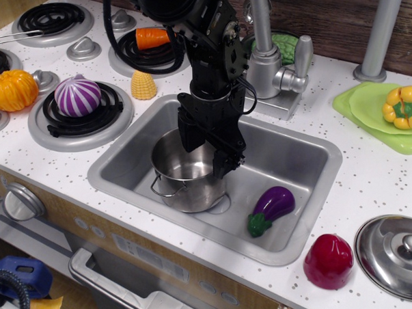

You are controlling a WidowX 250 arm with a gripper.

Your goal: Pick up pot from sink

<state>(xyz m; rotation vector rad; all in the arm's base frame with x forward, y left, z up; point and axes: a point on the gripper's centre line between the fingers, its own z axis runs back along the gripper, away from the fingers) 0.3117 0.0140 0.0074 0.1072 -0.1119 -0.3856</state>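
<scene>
The steel pot (pixel 183 179) stands upright in the left part of the sink (pixel 298 161), with one wire loop handle facing front left. It partly covers the drain circle (pixel 222 207). My black gripper (pixel 207 151) points straight down over the pot's back right rim. Its fingers are spread apart: one finger (pixel 188 136) is at the back rim and the other (pixel 225 164) at the right rim. I cannot tell whether they touch the pot. The pot rests on the sink floor.
A purple eggplant (pixel 271 208) lies in the sink to the right of the pot. The faucet (pixel 270 56) stands behind the sink. A red toy (pixel 328 260) and a steel lid (pixel 398 255) sit at the front right. The stove burners, corn (pixel 143 85), a carrot (pixel 153 38) and an onion (pixel 79 96) are to the left.
</scene>
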